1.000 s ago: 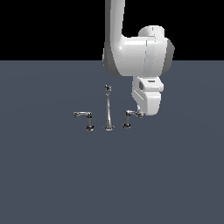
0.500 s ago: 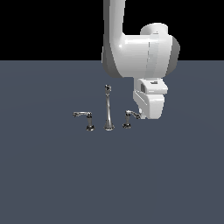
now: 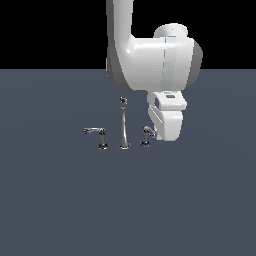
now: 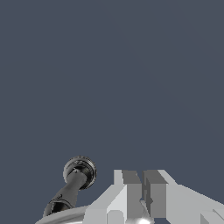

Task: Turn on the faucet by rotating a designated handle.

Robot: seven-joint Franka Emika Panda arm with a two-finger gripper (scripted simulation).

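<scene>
Clearly the risk is a glancing push: the white arm's fingers, nearly closed, sit around the end of the short chrome lever handle on the dark grey desk, and could slide off its slim arm.

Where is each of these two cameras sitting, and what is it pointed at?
Exterior view: off the arm, facing the faucet on the grey floor; the white arm and gripper hang at the handle.
Wrist view: on the wrist, looking down past the gripper, fingers nearly together, at one chrome part.
Shared: gripper and faucet hardware.
</scene>
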